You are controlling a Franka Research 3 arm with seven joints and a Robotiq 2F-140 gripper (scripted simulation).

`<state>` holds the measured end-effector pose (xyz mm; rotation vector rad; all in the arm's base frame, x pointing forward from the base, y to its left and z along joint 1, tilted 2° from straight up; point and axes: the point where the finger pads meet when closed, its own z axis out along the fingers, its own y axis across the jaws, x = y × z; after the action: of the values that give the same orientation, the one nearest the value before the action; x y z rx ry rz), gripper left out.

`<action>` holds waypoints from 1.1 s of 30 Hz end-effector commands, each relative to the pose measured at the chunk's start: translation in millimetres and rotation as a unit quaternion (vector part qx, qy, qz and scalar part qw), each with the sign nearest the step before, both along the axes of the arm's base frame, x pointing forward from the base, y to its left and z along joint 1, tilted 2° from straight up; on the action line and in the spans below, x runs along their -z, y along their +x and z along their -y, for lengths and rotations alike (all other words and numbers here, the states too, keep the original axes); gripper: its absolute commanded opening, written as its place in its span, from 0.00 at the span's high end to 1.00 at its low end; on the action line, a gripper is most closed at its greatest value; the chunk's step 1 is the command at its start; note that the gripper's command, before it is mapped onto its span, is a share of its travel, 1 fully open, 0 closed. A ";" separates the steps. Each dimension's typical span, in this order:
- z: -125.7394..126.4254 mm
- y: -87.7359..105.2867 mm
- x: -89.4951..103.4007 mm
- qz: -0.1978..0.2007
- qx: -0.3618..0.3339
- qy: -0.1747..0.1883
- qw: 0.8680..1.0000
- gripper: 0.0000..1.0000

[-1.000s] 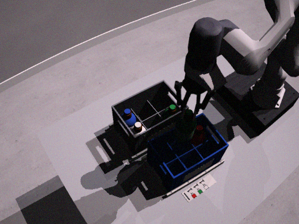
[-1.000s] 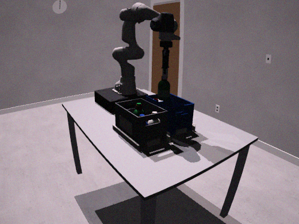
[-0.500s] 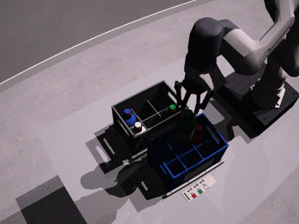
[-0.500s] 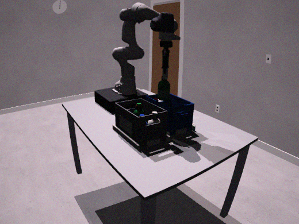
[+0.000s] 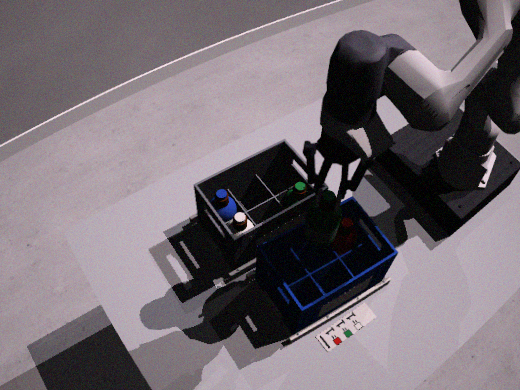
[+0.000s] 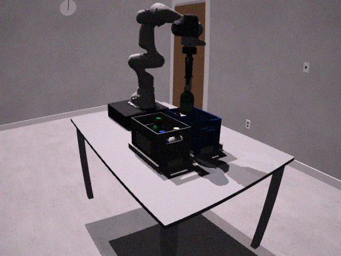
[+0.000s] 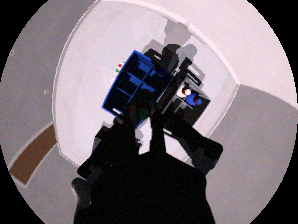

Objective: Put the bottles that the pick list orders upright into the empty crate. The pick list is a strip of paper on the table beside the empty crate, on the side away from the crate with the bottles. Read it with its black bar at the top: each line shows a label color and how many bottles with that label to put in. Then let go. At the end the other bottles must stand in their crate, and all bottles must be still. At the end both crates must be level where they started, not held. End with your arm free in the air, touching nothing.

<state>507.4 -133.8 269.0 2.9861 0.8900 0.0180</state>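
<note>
Gripper [image 5: 334, 196] [image 6: 187, 88] [image 7: 143, 108] clamped on green bottle [image 5: 325, 220] [image 6: 187, 101] [image 7: 144, 111] | blue crate [image 5: 350, 299] [image 6: 210, 115] [image 7: 120, 82] below | best lowered plumb, clear of red bottle [image 5: 345, 235] beside, released only once seated

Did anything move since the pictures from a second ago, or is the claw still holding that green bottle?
Nothing I can clearly see has moved. The claw is still closed on the green bottle, above the blue crate. Nothing was grabbed or let go. Both the blue crate and the black crate stayed put.
</note>
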 end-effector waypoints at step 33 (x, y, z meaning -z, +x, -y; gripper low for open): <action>0.9 5.9 25.2 0.007 0.000 -0.004 1.000 1.00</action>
<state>508.0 -134.8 241.3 2.9877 0.8912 0.0147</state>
